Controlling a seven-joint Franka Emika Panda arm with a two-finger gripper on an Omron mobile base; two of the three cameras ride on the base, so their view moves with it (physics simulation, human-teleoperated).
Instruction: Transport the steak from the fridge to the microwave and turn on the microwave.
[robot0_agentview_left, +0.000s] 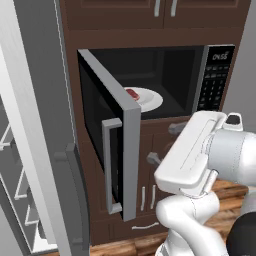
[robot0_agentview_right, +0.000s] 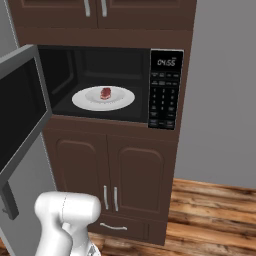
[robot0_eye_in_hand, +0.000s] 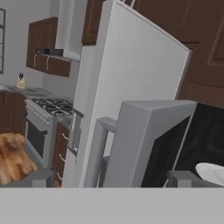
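Red against white, one steak (robot0_agentview_right: 105, 93) is lying on one round plate (robot0_agentview_right: 120, 102) inside the one microwave (robot0_agentview_right: 165, 90), whose door (robot0_agentview_left: 131, 150) is standing swung wide open to the left; two cupboard doors (robot0_agentview_right: 112, 175) are sitting below the oven and two more above it, all in dark brown wood; one fridge (robot0_eye_in_hand: 127, 87) is standing just beside the microwave with its pale door swung out; the tool (robot0_eye_in_hand: 111, 177) is hanging with its jaws spread wide and nothing between them, facing the microwave door's edge; wooden planks are covering the floor (robot0_agentview_right: 215, 215); a grey wall (robot0_agentview_right: 222, 100) is rising at right; a stove (robot0_eye_in_hand: 46, 111) is showing farther off.
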